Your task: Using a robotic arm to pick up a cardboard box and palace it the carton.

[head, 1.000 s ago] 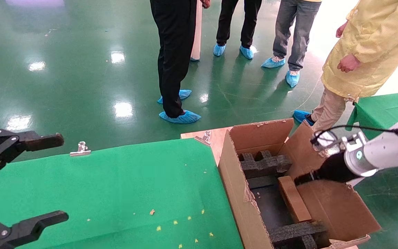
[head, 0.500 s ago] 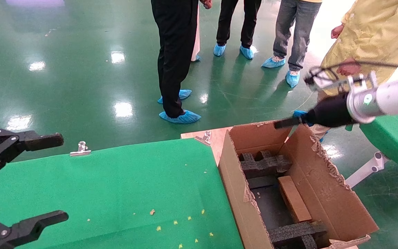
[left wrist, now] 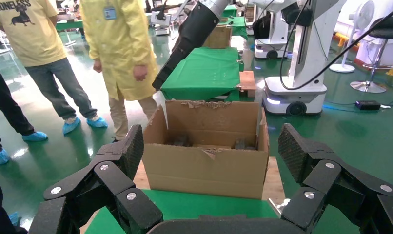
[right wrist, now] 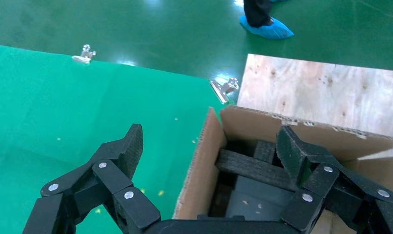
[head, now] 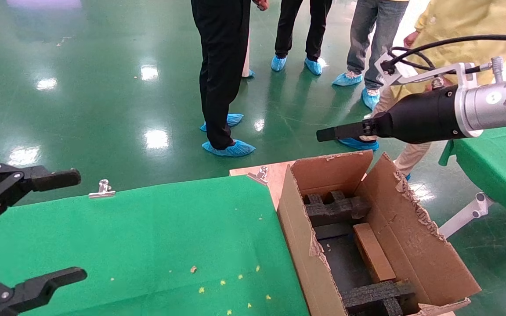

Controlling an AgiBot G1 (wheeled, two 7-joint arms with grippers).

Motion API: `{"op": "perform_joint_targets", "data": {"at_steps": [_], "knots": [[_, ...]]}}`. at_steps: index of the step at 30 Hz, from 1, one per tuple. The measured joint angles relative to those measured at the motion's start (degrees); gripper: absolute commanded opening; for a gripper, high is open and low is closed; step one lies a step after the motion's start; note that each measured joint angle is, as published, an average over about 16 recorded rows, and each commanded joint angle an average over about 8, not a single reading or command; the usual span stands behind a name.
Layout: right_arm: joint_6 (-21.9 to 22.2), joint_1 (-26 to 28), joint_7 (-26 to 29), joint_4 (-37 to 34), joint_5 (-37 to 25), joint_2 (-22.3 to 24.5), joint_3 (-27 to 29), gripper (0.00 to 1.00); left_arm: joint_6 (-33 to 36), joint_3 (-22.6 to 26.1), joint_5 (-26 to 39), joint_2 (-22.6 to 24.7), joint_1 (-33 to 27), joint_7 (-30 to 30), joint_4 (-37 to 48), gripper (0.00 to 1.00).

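We see the cardboard box lying inside the carton between its foam blocks, the right gripper above with jaws spread empty, the left gripper parked wide open over the worktop.

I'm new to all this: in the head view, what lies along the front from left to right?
Left gripper → green table → carton → cardboard box lying inside it; the right gripper hangs above.
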Motion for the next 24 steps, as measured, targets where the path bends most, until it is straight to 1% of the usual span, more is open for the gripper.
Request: {"op": "perform_joint_targets", "data": {"at_steps": [5, 11, 15, 24], "knots": [[-0.77, -0.91, -0.91, 0.58, 0.5, 0.09, 1.61, 1.0, -0.01, 0.0, -0.01, 0.0, 0.0, 0.0, 0.01, 1.0], [-2.52, -5.1, -4.17, 0.82, 1.12, -0.53, 6.66, 1.0, -0.01, 0.01, -0.01, -0.01, 0.0, 0.01, 0.01, 1.0], [-4.57, -9.26, -7.66, 1.57, 2.05, -0.97, 12.22, 1.0, -0.01, 0.01, -0.02, -0.01, -0.01, 0.01, 0.02, 1.0], [-10.12, -20.55, -17.12, 3.57, 4.56, -2.16, 27.31, 1.0, -0.01, 0.03, -0.03, -0.01, -0.01, 0.02, 0.03, 1.0]]}}
